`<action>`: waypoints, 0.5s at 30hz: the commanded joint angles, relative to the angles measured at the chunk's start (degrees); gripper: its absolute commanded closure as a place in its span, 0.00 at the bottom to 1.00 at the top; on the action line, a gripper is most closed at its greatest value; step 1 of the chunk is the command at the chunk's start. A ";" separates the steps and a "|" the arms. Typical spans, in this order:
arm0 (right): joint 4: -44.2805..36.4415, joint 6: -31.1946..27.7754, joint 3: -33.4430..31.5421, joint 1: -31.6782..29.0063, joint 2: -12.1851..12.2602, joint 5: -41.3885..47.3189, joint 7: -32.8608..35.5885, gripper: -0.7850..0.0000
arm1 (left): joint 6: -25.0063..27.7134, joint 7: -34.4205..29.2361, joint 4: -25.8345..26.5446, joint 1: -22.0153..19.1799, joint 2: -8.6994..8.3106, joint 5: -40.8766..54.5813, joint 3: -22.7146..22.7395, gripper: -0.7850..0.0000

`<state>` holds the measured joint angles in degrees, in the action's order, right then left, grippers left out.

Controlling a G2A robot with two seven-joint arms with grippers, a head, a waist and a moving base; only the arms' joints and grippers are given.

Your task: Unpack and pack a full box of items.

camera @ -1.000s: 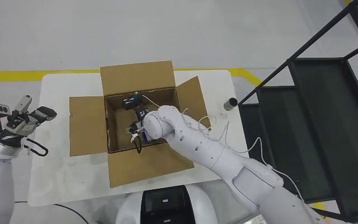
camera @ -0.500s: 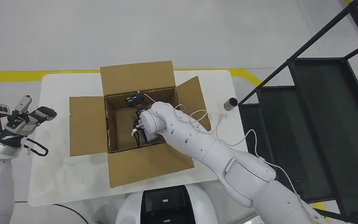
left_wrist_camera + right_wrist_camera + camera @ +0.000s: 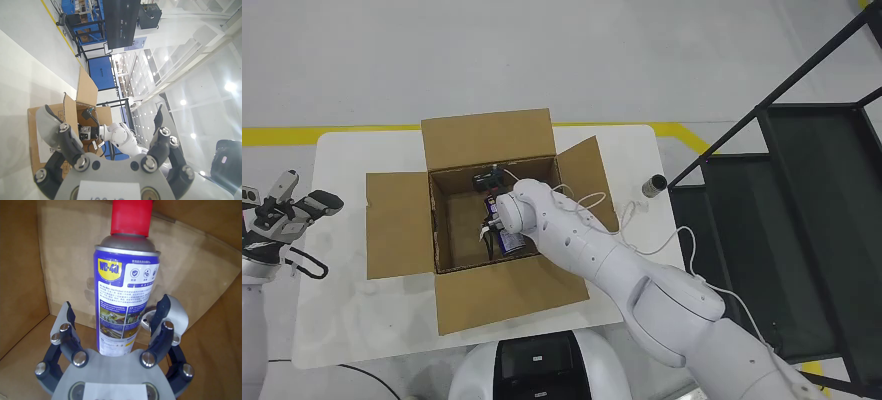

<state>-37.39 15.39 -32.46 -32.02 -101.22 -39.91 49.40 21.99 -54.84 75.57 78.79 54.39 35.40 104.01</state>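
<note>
The cardboard box (image 3: 402, 225) stands open on the white table (image 3: 342, 310) with its flaps spread out. My right gripper (image 3: 489, 236) is down inside it. In the right wrist view a blue spray can (image 3: 126, 291) with a red cap (image 3: 131, 217) sits between the open fingers (image 3: 69, 313) of my right gripper (image 3: 116, 306). Its base is near the palm and neither pad touches it. My left gripper (image 3: 287, 205) hangs open and empty beyond the table's left edge, and the left wrist view (image 3: 102, 111) looks toward the box (image 3: 87, 89).
A silver round part (image 3: 146, 318) lies behind the can on the box floor. A small grey cylinder (image 3: 653, 185) stands on the table right of the box. A black metal stair frame (image 3: 782, 200) rises beside the table's right edge.
My right arm has pushed farther toward the back of the box, and its wrist has shifted that way. The left arm has stayed still.
</note>
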 commanded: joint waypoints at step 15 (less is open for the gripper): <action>1.03 -1.15 -0.16 0.55 -1.83 -1.42 -1.47 1.00 | 0.00 0.00 0.00 0.00 0.00 0.00 0.00 0.00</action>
<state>-35.50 14.32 -32.47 -31.43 -103.12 -41.11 47.77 21.99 -54.84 75.57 78.79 54.39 35.40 104.01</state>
